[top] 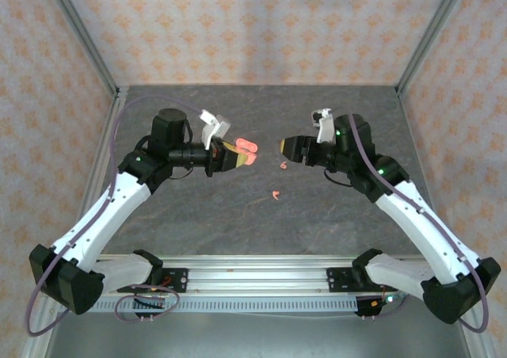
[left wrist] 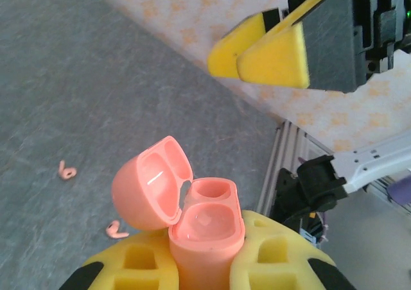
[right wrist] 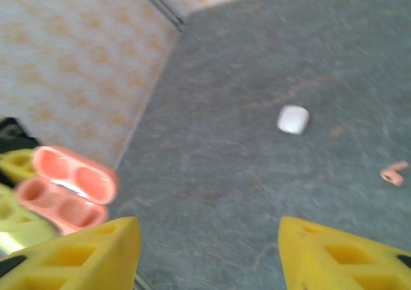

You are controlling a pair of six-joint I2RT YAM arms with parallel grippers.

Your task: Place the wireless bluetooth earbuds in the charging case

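One coral-pink earbud (top: 283, 165) is lying on the grey table (top: 238, 223) just below the gap between the two grippers, and a second earbud (top: 275, 195) is lying nearer the arm bases. The left gripper (top: 236, 156) is clamping the coral-pink charging case (left wrist: 204, 229), whose lid is standing hinged open. The right gripper (top: 279, 146) is facing it with jaws partly open, holding nothing, while a white case (right wrist: 293, 119) is sitting on the table well apart.

Glossy plastic case (left wrist: 205, 232), matt stone-look table (top: 238, 215)
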